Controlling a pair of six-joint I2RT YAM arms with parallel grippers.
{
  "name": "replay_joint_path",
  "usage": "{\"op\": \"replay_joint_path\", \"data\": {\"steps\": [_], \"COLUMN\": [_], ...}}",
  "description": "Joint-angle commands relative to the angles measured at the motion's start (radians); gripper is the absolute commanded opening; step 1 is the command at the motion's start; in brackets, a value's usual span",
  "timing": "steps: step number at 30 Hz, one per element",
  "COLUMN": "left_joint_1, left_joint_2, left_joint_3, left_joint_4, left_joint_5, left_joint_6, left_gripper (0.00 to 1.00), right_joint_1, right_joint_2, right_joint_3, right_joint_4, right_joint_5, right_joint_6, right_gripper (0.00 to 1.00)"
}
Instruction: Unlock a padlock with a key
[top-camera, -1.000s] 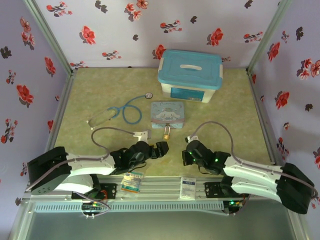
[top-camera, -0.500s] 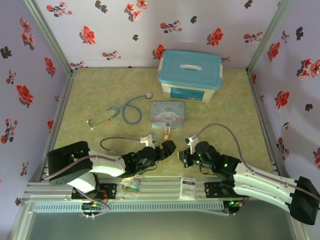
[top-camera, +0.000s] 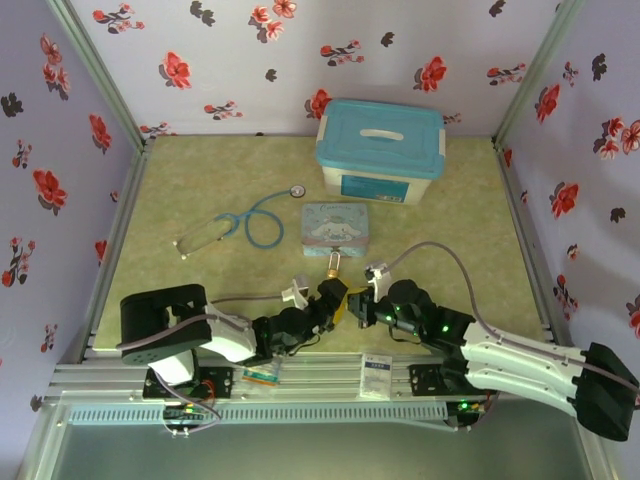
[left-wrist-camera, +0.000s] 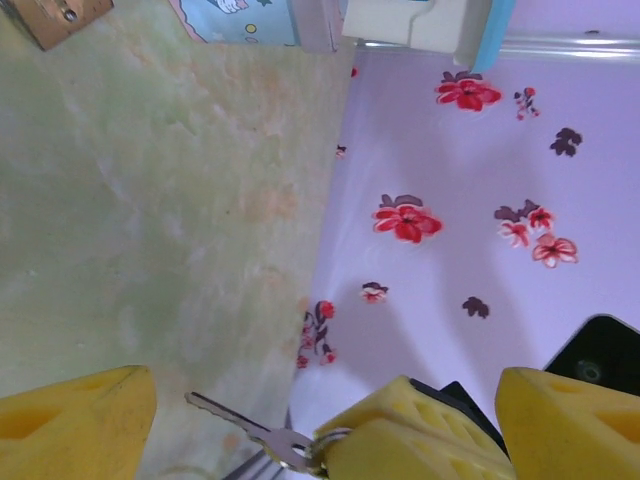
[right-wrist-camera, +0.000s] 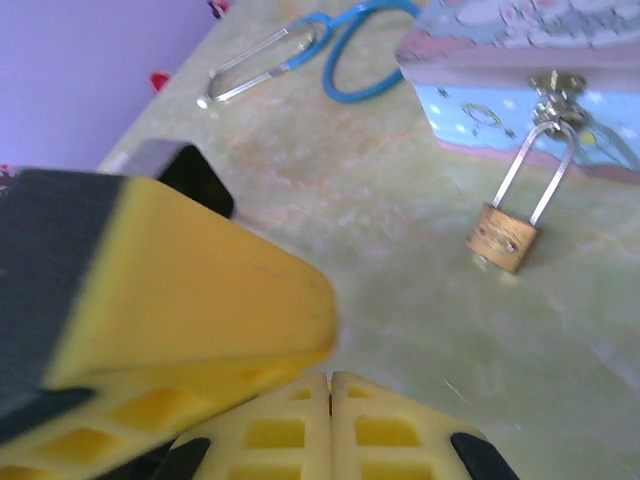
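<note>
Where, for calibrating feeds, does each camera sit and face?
Top external: high behind, looking down; left arm, right arm, left gripper beside right gripper.
Left wrist: low, facing the floral wall; own open yellow fingers flanking a small grey metal key.
Right wrist: low, facing the small brass padlock hanging on the pale-blue cartoon tin; own fingers shut.
Shared: padlock and tin, top and right wrist.

No writing is legible: labels on the storage box (top-camera: 372, 187) and rail cards (top-camera: 377, 376) are too small.
</note>
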Motion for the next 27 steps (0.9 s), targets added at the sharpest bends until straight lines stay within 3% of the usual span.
{"op": "replay_joint_path", "data": {"steps": [1,8,27], "left_joint_1": [-0.006,-0.019,-0.023], "left_joint_2": [0.022,0.067,0.078], "left_joint_3": [0.001,0.003,-0.012], "left_joint_4": [0.072,0.122,0.117], "left_joint_5": [-0.041,-0.069,-0.099], "left_joint_6": [-0.066,-0.106,-0.056], "left_gripper": [0.89,0.87,0.35], "right_joint_1": [0.023,0.075,0.098], "right_joint_2": [0.011,0.09,-0.087], "right_joint_3": [0.026,0.001,-0.072], "right_joint_4": [0.099,0.16,0.049], "right_joint_5": [0.035,0.036,0.111], "right_joint_6": [-0.013,-0.013,-0.011], "right_gripper": [0.0,0.0,0.0]}}
